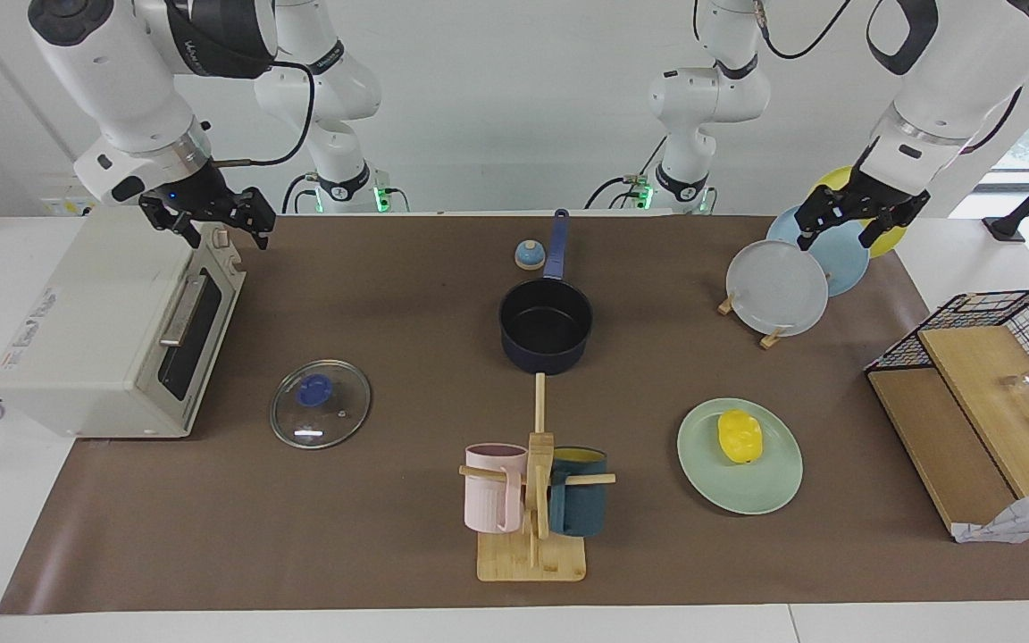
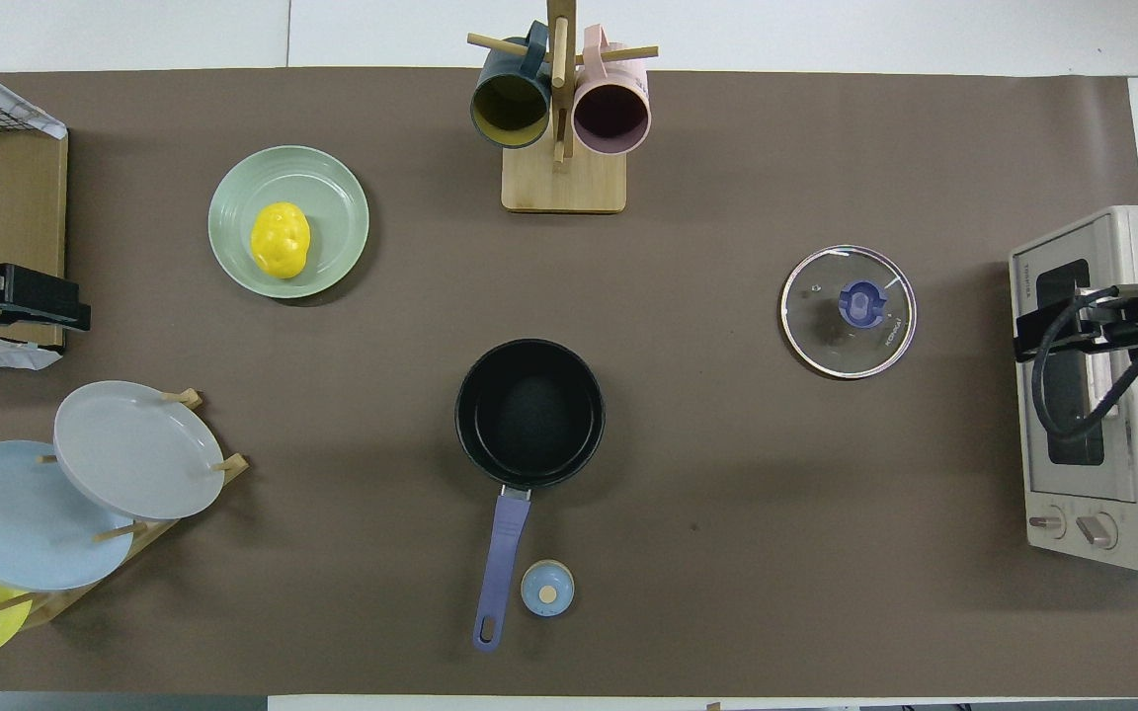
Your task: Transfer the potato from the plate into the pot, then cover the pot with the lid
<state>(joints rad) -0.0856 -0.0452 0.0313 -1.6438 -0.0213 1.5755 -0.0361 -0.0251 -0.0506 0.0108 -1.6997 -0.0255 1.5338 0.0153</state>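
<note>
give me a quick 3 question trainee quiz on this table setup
1. True or false: the potato lies on the plate.
2. The pot holds: A) the potato B) nothing C) a mug.
3. Fill in: the lid lies flat on the mat, toward the ____ arm's end of the table.

Key: 1 true. 2 B. 3 right. Both the left gripper and the right gripper hang open, holding nothing.

Bright, even light from above; soft short shadows beside pot (image 2: 529,413) and plate (image 2: 233,183). White glare spot on glass lid (image 1: 309,437). Both views sharp.
</note>
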